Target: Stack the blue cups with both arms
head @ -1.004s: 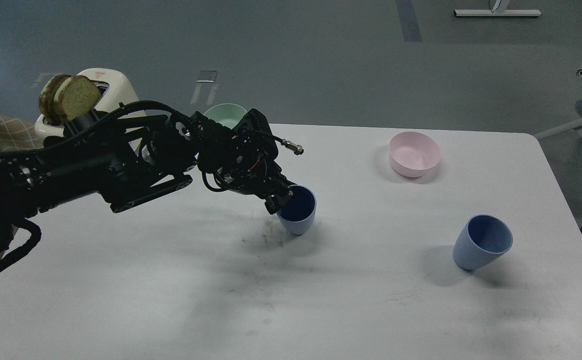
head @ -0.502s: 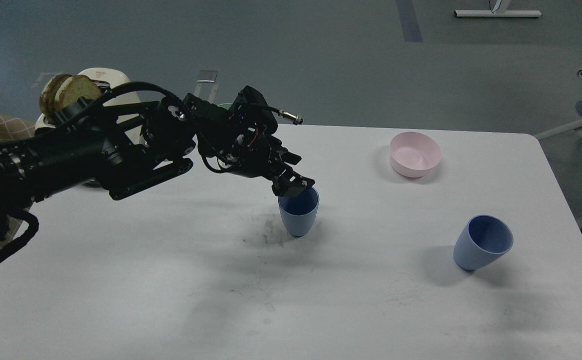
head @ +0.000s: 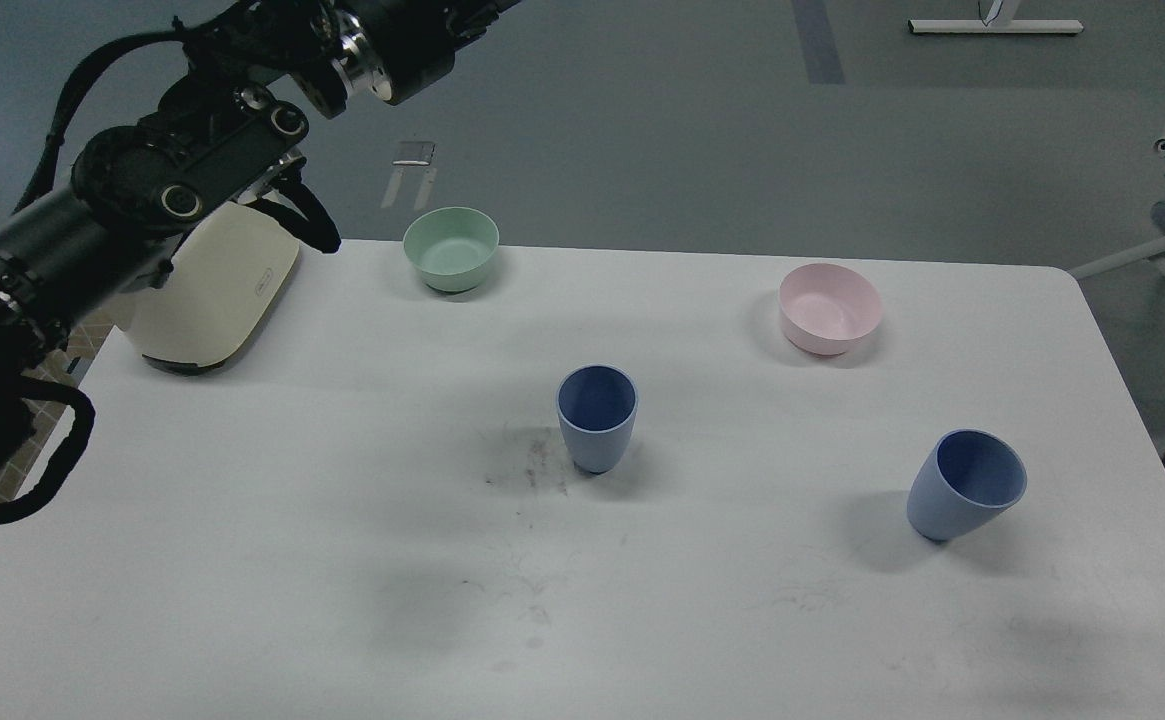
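Observation:
One blue cup [head: 596,416] stands upright near the middle of the white table [head: 242,560]. The second blue cup [head: 966,484] stands at the right, also upright. My left arm [head: 182,180] rises from the left edge to the top of the head view, and its gripper is beyond the top edge, out of view. Nothing touches either cup. My right arm is out of view.
A mint-green bowl [head: 451,248] sits at the table's back, a pale pink bowl [head: 830,308] at the back right. A cream toaster [head: 207,290] stands at the back left, partly behind my arm. A dark smudge [head: 532,462] marks the table left of the middle cup.
My left gripper has let go of the middle cup's rim and the arm has swung up and back out of the top of the view. The cup stands where it was left.

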